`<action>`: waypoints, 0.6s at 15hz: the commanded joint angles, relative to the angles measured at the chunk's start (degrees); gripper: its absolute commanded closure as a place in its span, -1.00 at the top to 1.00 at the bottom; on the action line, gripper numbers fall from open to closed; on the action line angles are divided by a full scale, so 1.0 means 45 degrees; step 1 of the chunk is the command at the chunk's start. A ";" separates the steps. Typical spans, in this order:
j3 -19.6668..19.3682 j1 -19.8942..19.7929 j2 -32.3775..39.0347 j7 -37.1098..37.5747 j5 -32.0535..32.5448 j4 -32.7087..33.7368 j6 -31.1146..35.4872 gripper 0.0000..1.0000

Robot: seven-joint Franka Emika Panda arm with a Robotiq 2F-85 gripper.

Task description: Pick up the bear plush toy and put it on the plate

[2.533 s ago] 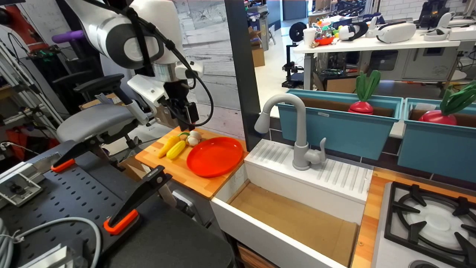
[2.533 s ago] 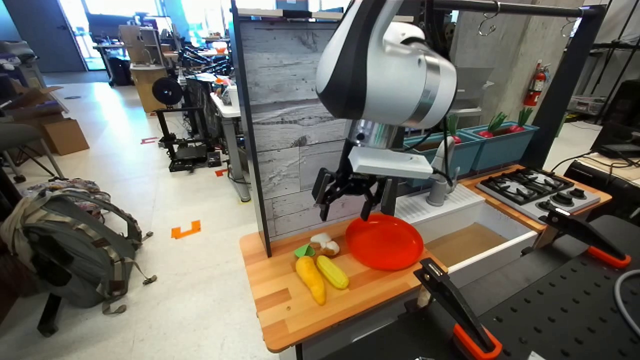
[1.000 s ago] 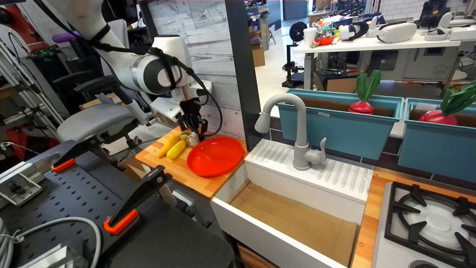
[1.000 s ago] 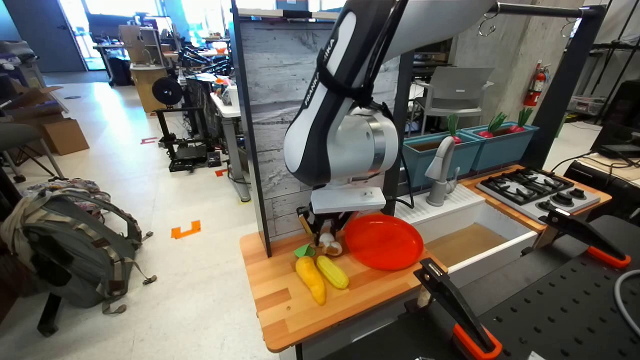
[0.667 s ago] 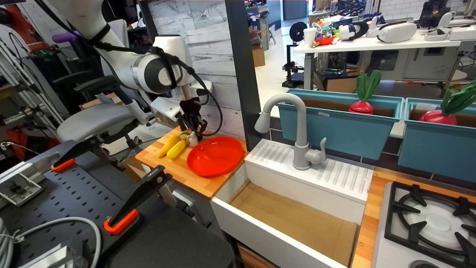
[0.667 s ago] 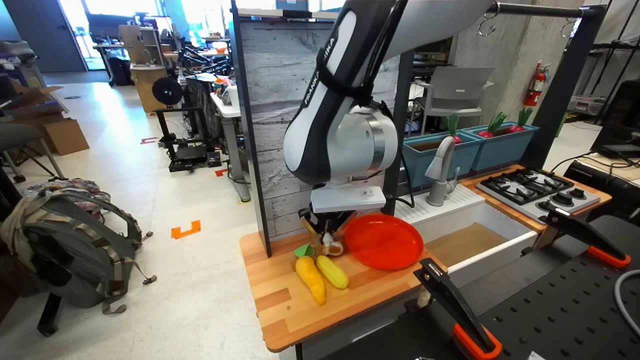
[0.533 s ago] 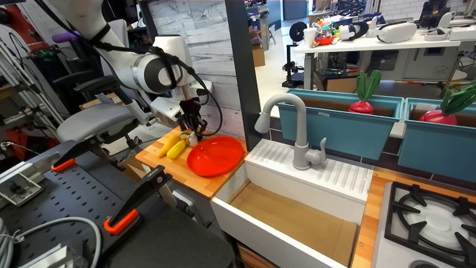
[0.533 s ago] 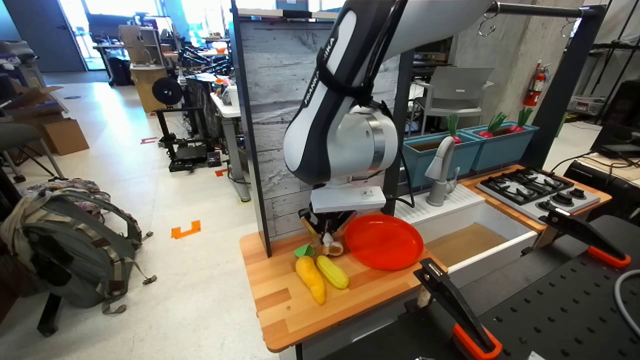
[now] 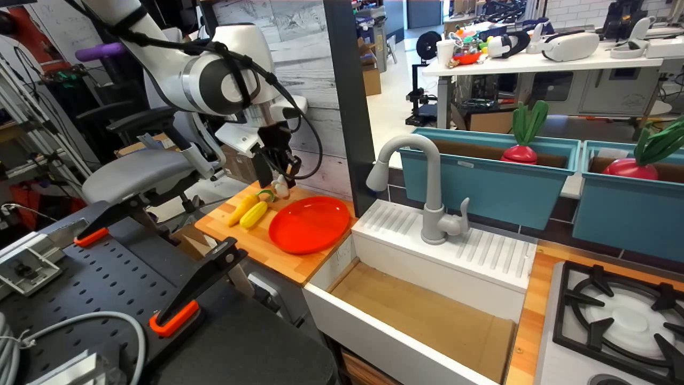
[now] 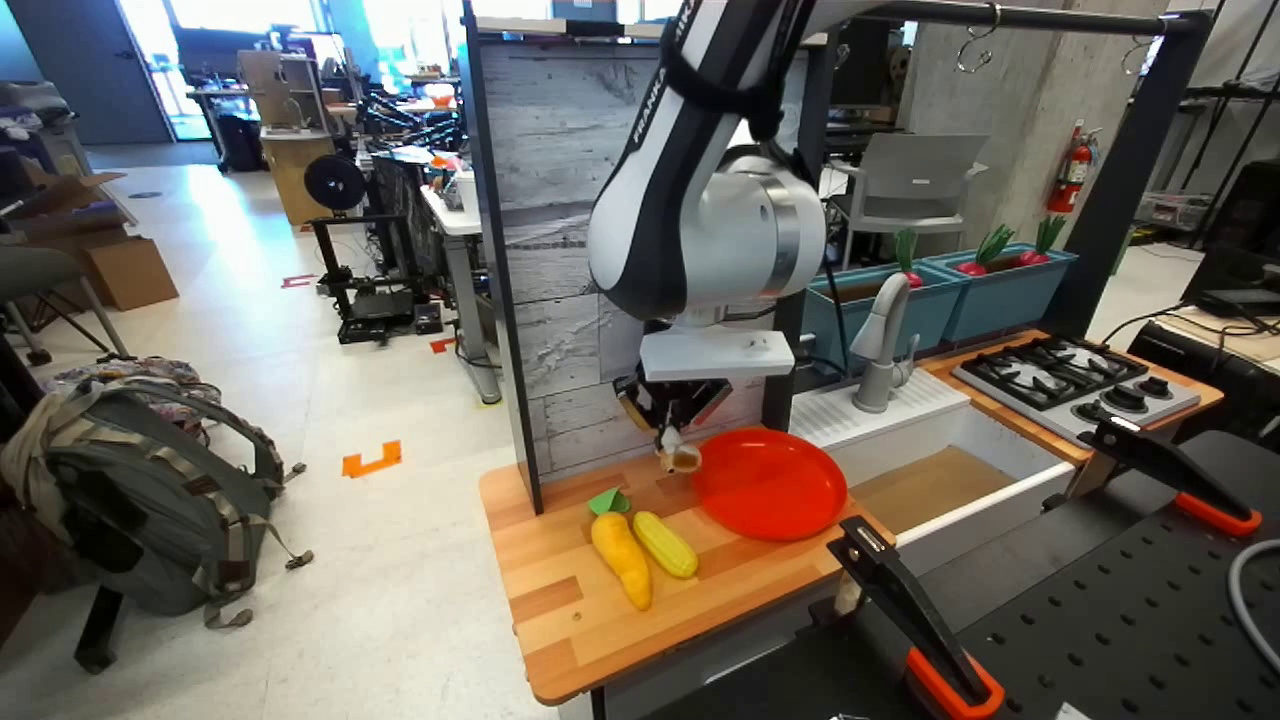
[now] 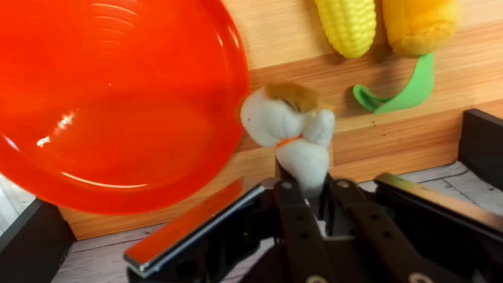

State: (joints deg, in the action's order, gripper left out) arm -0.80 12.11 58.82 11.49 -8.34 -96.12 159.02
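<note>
Pinching the bear plush toy [image 11: 292,127] between its jaws, the gripper [image 11: 308,184] holds most of it jutting past them.

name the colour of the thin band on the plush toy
Orange; the band on the plush toy shows best in the wrist view.

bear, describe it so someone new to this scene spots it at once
Find the sink, then the round red plate on the counter beside it. By the plate's rim in the wrist view, the bear is held in the jaws. It is white with a brown patch and thin orange band, unlike the yellow corn.
</note>
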 commanded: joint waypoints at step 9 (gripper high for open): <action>0.0151 -0.1921 -0.0859 -0.0249 -0.0070 -0.1344 0.0319 -0.94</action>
State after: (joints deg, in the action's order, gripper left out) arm -1.39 5.75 54.15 11.37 -8.36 -101.93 159.65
